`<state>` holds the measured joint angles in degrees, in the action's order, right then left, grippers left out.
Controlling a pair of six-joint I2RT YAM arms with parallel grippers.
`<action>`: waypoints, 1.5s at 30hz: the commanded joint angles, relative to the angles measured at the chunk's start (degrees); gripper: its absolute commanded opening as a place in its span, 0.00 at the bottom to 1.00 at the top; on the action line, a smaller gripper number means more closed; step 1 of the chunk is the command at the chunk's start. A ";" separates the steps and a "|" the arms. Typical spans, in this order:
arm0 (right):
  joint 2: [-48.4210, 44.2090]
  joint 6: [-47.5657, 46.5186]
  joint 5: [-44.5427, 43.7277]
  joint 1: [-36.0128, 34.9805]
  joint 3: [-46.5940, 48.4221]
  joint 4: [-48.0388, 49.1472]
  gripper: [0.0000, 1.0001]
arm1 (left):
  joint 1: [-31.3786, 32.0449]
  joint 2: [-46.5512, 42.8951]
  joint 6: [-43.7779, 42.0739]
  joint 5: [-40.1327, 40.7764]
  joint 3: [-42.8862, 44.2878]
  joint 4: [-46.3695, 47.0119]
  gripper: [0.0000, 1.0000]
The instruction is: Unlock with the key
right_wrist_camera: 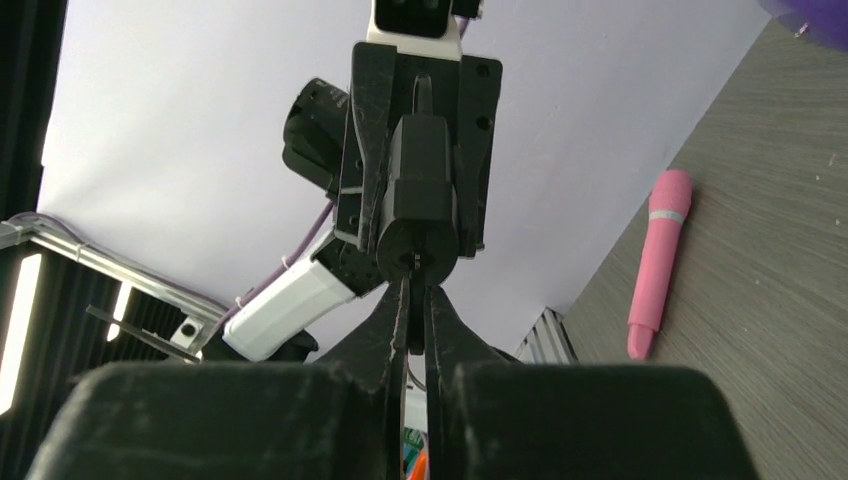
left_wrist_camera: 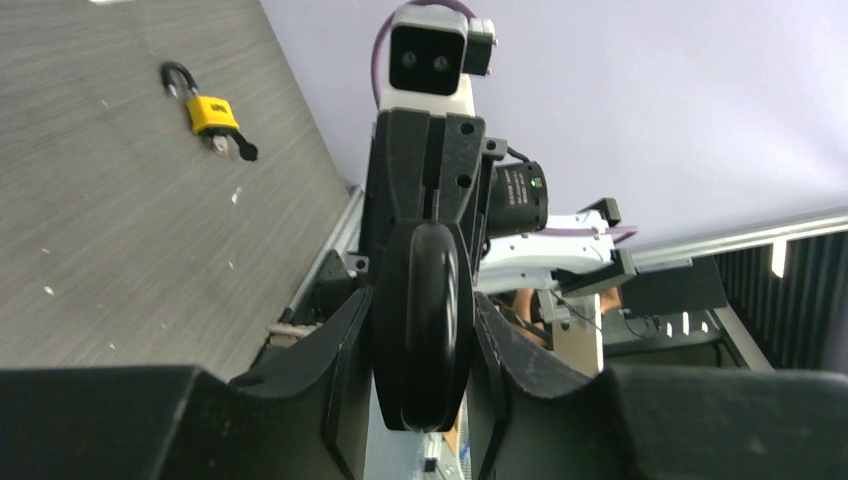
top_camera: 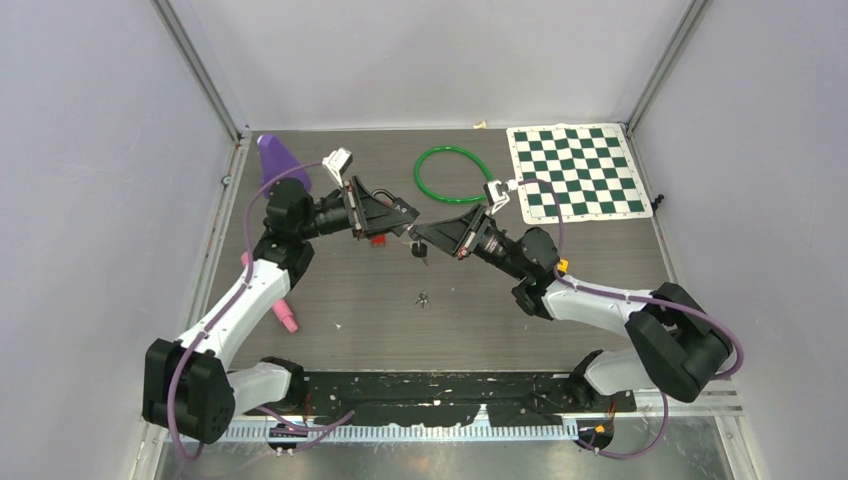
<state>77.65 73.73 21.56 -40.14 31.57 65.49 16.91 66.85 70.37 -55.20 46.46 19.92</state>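
The dark wood-grain table [top_camera: 330,270] lies below both grippers, and neither one touches it. Above it, the left gripper [top_camera: 404,218] and the right gripper [top_camera: 428,240] meet nose to nose in mid-air.

The left gripper's fingers [left_wrist_camera: 345,340] are clamped on either side of a black padlock with a rounded, glossy body [left_wrist_camera: 424,330]. The black padlock projects forward from this gripper. Its round end faces directly away, toward the right gripper.

The right gripper's fingers are pressed together on a thin metal key [right_wrist_camera: 414,292]. Most of the key is hidden between the pads. The key lies directly ahead of the right gripper, with its long axis in line with the fingers. It is aimed at the keyway [right_wrist_camera: 415,258] in the centre of the round lock face. The key tip is at the keyway; the views do not show whether it has entered.

The coming move appears to depend on the key axis staying in line with the keyway. The right arm carries the key and would make any push or turn. The left arm only steadies the lock.
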 commanded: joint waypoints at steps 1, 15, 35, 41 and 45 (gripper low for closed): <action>1.79 -1.70 -5.64 -1.45 3.15 6.61 0.05 | 4.16 -1.95 3.39 -2.10 0.08 7.06 0.00; 3.07 4.28 -7.35 -2.57 0.88 8.10 0.05 | 4.76 -2.28 0.82 -1.43 -1.61 14.72 0.00; 7.14 31.32 -3.08 -3.24 0.47 14.92 0.10 | 4.69 -4.67 -9.13 -4.64 -0.58 35.63 0.00; 4.55 17.04 -0.95 -1.40 -0.51 16.56 0.53 | 0.60 -0.91 2.56 -2.97 -4.58 38.61 0.00; 2.49 6.95 1.30 -0.13 -2.50 16.67 0.64 | -0.21 -1.52 4.77 -3.67 -7.51 39.58 0.00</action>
<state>83.83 92.58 20.38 -41.28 30.46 80.90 17.61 66.50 70.06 -58.63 40.16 51.11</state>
